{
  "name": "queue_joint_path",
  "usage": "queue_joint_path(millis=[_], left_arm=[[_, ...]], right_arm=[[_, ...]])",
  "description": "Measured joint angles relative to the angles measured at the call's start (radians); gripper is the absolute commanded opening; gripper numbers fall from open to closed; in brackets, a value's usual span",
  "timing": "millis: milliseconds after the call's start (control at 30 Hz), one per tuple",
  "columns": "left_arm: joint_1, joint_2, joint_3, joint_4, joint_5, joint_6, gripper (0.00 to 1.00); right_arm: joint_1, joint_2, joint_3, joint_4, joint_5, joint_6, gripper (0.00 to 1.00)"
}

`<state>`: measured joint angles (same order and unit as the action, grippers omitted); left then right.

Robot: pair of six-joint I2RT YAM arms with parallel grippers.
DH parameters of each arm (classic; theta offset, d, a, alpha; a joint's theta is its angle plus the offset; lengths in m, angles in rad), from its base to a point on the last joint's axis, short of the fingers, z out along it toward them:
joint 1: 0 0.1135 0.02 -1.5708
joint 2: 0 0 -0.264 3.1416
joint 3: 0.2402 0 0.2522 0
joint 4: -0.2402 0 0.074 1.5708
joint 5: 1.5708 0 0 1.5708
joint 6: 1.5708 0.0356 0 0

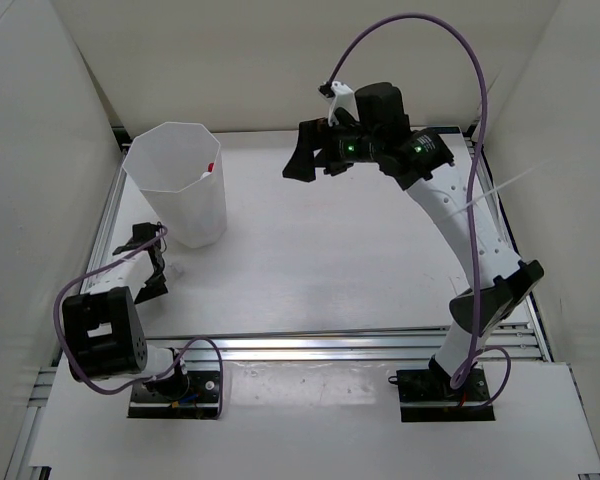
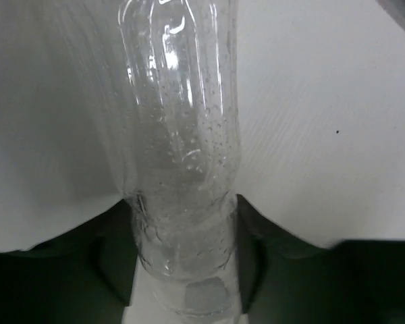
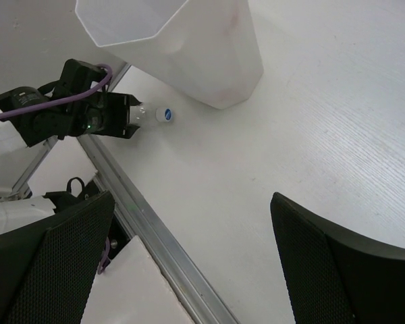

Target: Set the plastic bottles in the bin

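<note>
The white octagonal bin [image 1: 175, 185] stands at the table's far left; it also shows in the right wrist view [image 3: 202, 47]. A red spot [image 1: 211, 167] shows inside its rim. My left gripper [image 1: 158, 262] is low at the bin's near foot, shut on a clear unlabelled bottle [image 2: 179, 155] that points away from it over the table. The same bottle [image 3: 155, 113] sticks out of the left gripper [image 3: 125, 120] in the right wrist view. My right gripper [image 1: 310, 155] hangs high over the far middle, open and empty [image 3: 192, 199]. The other bottles are out of view.
An aluminium rail [image 3: 155, 236] runs along the table's near edge. White walls enclose the table on the left, back and right. The shadowed table top fills the left of the left wrist view, close behind the bottle.
</note>
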<state>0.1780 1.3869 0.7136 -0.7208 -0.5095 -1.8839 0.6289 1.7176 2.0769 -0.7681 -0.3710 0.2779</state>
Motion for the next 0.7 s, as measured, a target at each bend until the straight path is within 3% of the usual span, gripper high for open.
queue_joint_path(millis=[33, 200, 300, 500, 700], left_arm=[[0.006, 0.000, 0.000, 0.009, 0.001, -0.003, 0.38], [0.035, -0.005, 0.010, 0.018, -0.003, -0.006, 0.24], [0.060, -0.029, 0.074, -0.002, -0.014, -0.006, 0.23], [0.081, -0.138, 0.363, -0.002, -0.060, 0.063, 0.21], [0.082, -0.298, 0.472, -0.013, -0.123, 0.222, 0.24]], right_arm=[[-0.005, 0.000, 0.000, 0.000, -0.001, 0.001, 1.00], [-0.035, 0.006, 0.000, 0.000, -0.014, 0.009, 1.00], [-0.043, 0.021, 0.003, -0.002, -0.023, 0.021, 1.00], [-0.044, 0.079, 0.033, -0.027, -0.054, 0.051, 1.00], [-0.019, 0.127, 0.050, -0.046, -0.087, 0.083, 1.00]])
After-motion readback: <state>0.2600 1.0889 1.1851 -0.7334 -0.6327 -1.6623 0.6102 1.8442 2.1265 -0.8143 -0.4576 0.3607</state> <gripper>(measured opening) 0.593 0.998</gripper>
